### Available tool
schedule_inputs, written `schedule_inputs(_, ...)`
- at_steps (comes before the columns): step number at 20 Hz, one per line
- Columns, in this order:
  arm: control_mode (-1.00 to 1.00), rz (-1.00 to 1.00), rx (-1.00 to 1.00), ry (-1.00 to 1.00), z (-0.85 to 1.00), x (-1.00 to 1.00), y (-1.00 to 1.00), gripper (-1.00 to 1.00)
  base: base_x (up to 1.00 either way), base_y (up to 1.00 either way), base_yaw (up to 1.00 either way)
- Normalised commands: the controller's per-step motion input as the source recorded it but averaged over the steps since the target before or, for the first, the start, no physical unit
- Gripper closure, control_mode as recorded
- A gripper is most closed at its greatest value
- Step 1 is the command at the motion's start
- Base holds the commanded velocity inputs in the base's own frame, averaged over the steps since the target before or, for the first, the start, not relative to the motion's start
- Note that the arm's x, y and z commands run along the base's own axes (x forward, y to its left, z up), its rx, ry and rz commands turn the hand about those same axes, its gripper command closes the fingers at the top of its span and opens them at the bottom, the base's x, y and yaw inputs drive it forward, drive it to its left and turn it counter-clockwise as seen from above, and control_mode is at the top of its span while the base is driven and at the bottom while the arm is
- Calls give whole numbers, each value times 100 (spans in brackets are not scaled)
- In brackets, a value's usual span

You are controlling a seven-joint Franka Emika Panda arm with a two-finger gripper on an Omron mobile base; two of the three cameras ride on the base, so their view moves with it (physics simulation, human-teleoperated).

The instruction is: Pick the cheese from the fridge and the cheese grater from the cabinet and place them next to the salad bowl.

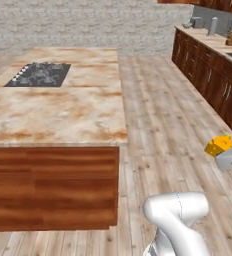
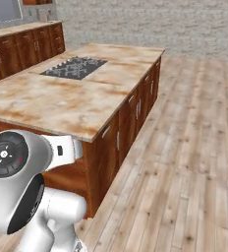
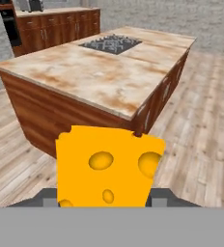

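One cheese [image 3: 106,166] — fingers [image 3: 49,197] clamped.

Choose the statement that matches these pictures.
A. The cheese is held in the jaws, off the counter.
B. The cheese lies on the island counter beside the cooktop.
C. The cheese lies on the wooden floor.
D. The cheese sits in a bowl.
A: in the hand view the cheese stands right at the gripper, between the jaws, while the island counter behind it carries just the cooktop.
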Motion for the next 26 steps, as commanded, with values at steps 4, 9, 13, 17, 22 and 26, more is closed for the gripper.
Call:
schedule_inputs(4,100,0,0,0,0,0,0,100,0,50,35)
schedule_inputs(9,100,0,0,0,0,0,0,100,0,23,26)
schedule_inputs(13,100,0,0,0,0,0,0,100,0,0,13)
schedule_inputs(17,100,0,0,0,0,0,0,100,1,-37,0)
schedule_inputs(22,100,0,0,0,0,0,0,100,33,-80,0)
schedule_inputs(26,100,0,0,0,0,0,0,100,85,-100,0)
